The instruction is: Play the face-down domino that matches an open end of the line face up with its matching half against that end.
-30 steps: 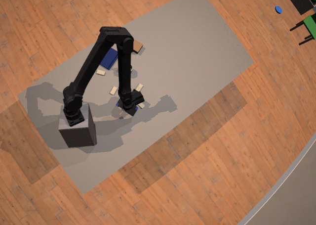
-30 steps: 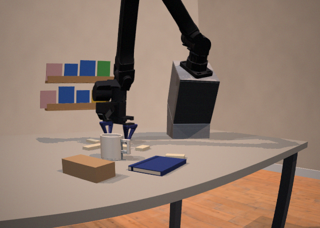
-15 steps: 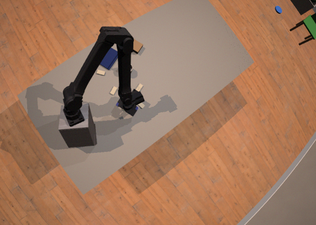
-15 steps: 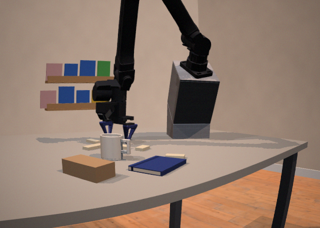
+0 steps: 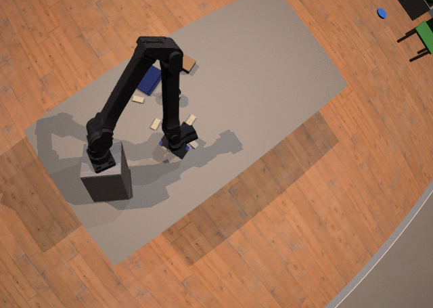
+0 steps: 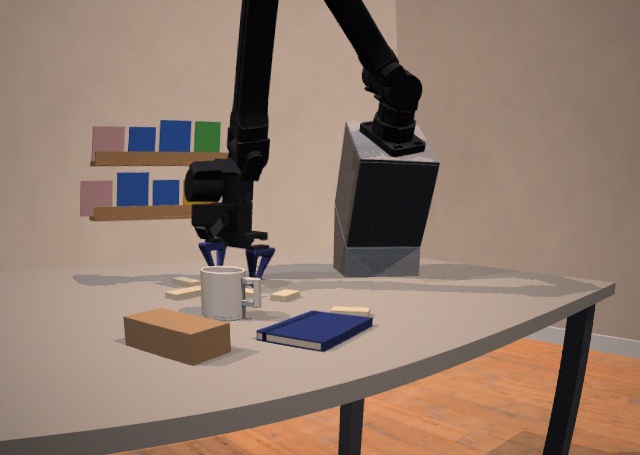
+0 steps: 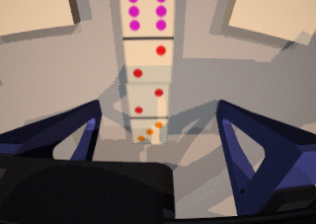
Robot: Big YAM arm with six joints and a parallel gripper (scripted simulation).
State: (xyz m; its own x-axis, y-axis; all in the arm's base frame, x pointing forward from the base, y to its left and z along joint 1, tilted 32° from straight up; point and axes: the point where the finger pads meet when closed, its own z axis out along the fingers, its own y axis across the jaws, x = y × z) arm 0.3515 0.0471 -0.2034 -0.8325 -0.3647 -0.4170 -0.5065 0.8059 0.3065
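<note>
In the wrist view, the face-up line domino point(image 7: 148, 41) has six magenta pips at the far half and two red pips at the near half. A face-up two-three domino point(image 7: 148, 101) lies flat against that end, its two toward the matching two. They look touching and in line. My gripper point(image 7: 159, 107) point(image 6: 236, 273) is open wide, one finger on each side of the two-three domino, with gaps to both. Blank face-down dominoes lie left point(image 7: 35, 9) point(image 5: 155, 124) and right point(image 7: 272, 12) point(image 5: 193, 144) of the line. The line's far part point(image 5: 191, 119) point(image 6: 181, 292) shows beyond the gripper.
Another blank domino point(image 5: 138, 99) point(image 6: 350, 310) lies by the blue notebook point(image 5: 149, 80) point(image 6: 315, 328). A white mug point(image 6: 222, 292) and a brown block point(image 5: 189, 63) point(image 6: 175, 334) stand beyond the line. The arm's pedestal point(image 5: 106, 185) point(image 6: 392, 202) stands on the table.
</note>
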